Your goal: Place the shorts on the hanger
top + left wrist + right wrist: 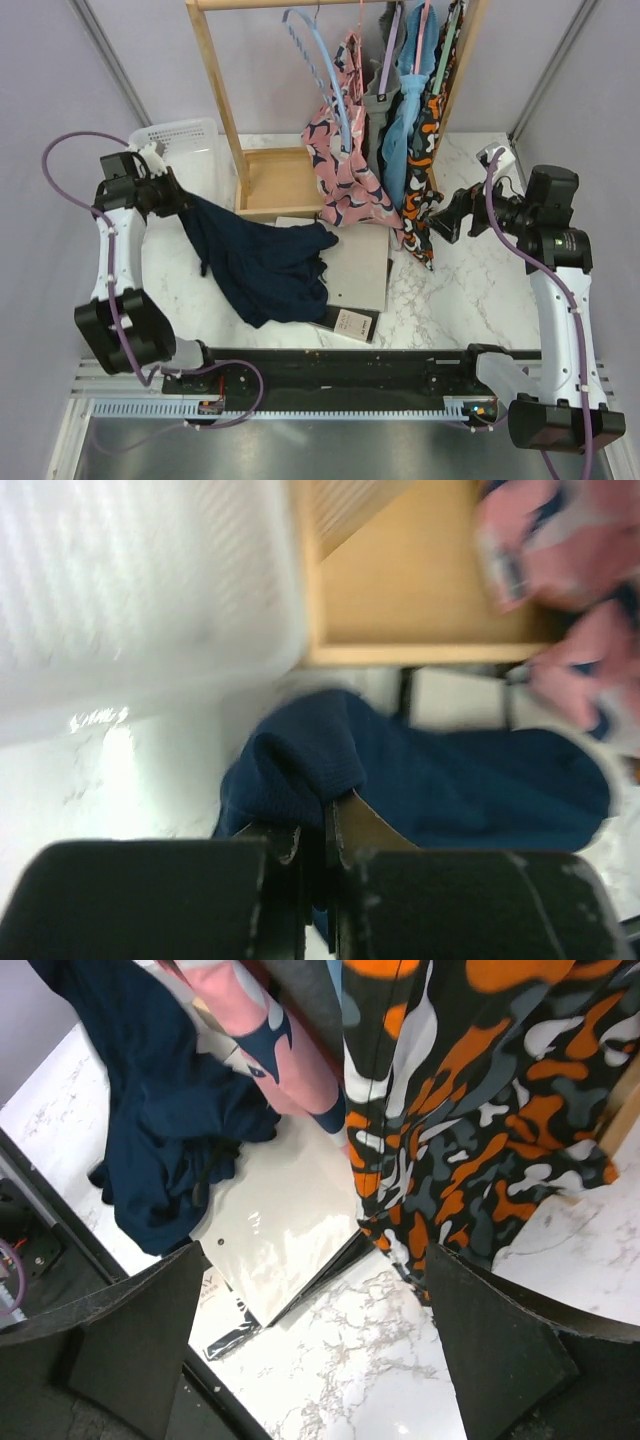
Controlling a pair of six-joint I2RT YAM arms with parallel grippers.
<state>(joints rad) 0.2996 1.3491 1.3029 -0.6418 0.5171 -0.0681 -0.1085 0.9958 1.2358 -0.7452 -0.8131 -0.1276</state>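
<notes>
Nearest the lens, our left claw [318,835] was pressed together on a fold of the shorts [450,780]; the navy cloth bunched just ahead of its tips and trailed off to its right, onto a grey board [360,265]; our right claw [315,1255] hung spread and empty, the orange-black garment [470,1110] just beyond it. We judged the step to be spreading the shorts out on the table and letting go, clear of the hanger [325,70], which hung on the wooden rack [215,90], above and well beyond both claws; to do it well, we reckoned the right claw should take a second corner so the cloth spread flat. Room looked tight: a white basket [185,145] sat just beside the left claw; the rack's post stood near it; the pink garment [345,170] crowded the hanger; open marble table [470,290] lay below the right claw.
</notes>
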